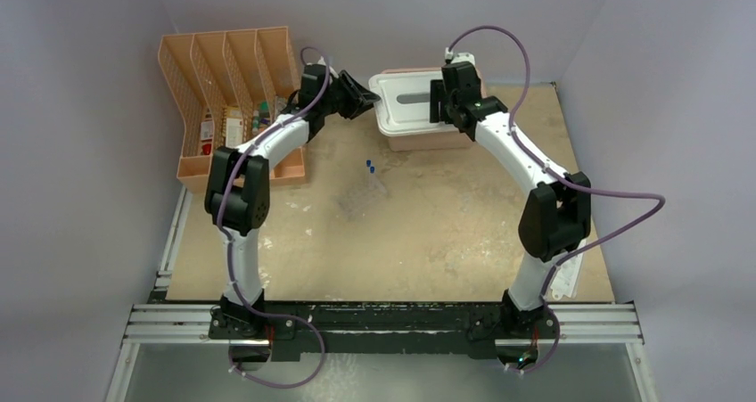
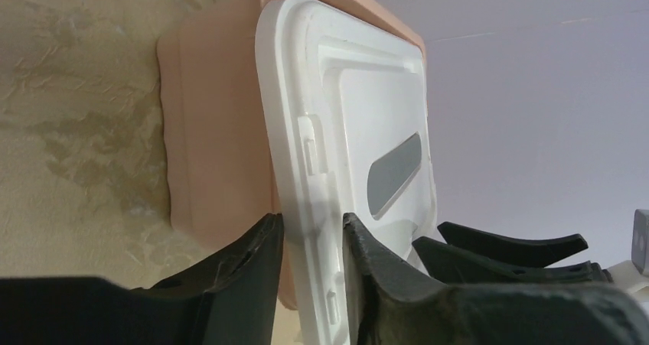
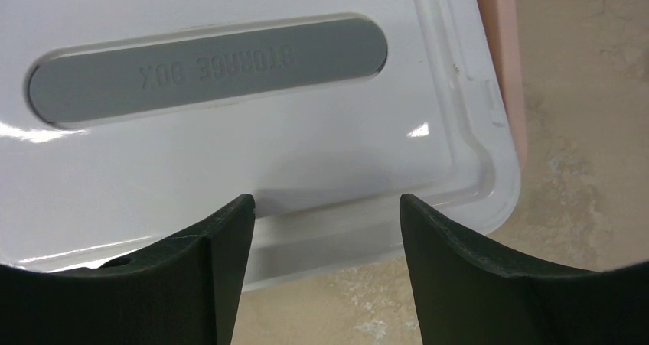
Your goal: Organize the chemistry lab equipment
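Left tool (image 2: 310, 229) astride white lid (image 2: 353, 108)

White lid (image 1: 401, 117), peach box (image 1: 428, 141), blue-capped vials (image 1: 369, 165), mottled tan table (image 1: 446, 233)

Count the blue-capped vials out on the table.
2. One blue-capped vial, the other right beside it, mid-table just beyond the clear plastic tray. More may be hidden in the peach organizer.

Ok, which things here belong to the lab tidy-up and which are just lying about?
Job: vials, clear tray, small items in the rack.
Not lab gear: lid, gripped by left pincer; pink box under it; rack.
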You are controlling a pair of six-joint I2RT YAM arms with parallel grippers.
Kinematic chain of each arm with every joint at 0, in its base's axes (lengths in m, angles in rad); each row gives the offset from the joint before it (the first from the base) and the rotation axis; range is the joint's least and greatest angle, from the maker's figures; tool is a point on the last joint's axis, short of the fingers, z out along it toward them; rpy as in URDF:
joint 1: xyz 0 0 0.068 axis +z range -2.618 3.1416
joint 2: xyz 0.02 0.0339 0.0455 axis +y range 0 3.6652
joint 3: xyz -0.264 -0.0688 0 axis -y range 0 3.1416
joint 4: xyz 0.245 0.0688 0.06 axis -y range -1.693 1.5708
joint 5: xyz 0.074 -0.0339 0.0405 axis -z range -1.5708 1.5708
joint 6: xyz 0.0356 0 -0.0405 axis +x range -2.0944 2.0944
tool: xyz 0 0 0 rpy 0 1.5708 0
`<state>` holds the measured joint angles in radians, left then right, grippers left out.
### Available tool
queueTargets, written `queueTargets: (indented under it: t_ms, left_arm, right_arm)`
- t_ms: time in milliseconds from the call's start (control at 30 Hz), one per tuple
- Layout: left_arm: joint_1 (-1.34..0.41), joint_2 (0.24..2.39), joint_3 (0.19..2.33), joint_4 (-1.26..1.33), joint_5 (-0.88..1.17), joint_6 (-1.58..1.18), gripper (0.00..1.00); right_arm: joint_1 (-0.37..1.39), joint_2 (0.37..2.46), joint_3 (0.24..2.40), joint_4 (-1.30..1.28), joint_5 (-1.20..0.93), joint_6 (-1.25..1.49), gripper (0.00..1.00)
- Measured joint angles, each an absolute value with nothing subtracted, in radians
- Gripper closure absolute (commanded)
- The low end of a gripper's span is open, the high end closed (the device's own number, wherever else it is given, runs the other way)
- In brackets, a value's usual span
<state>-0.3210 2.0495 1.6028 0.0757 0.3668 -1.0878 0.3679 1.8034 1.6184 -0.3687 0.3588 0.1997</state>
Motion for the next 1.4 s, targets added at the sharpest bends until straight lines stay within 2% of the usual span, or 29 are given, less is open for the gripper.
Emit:
queueTargets:
  t_ms: [300, 467, 600, 867, 1000, 1267, 1400]
  left_arm:
    - [-0.321, 2.164, 1.782, 0.01, 0.344, -1.04, 0.86]
    - [-0.321, 2.201, 1.818, -0.059, 0.326, -0.998, 0.86]
    - [-0.322, 2.201, 1.823, -0.066, 0.314, -0.968, 0.84]
    - [-0.322, 2.205, 1.834, -0.071, 0.314, -0.956, 0.82]
    - [-0.322, 2.226, 1.86, -0.07, 0.317, -0.957, 0.79]
    - [-0.324, 2.247, 1.882, -0.06, 0.318, -0.957, 0.74]
    - [-0.324, 2.257, 1.884, -0.047, 0.318, -0.957, 0.71]
  right_arm:
    - [0.287, 1.811, 1.655, -0.358, 0.384, 0.163, 0.36]
    - [0.264, 1.811, 1.655, -0.35, 0.406, 0.154, 0.38]
    - [0.242, 1.811, 1.649, -0.348, 0.412, 0.152, 0.46]
    - [0.185, 1.816, 1.63, -0.348, 0.416, 0.151, 0.53]
    - [0.154, 1.84, 1.63, -0.345, 0.398, 0.147, 0.52]
    - [0.128, 1.847, 1.608, -0.264, 0.332, 0.136, 0.37]
    - [0.123, 1.839, 1.583, -0.228, 0.292, 0.131, 0.37]
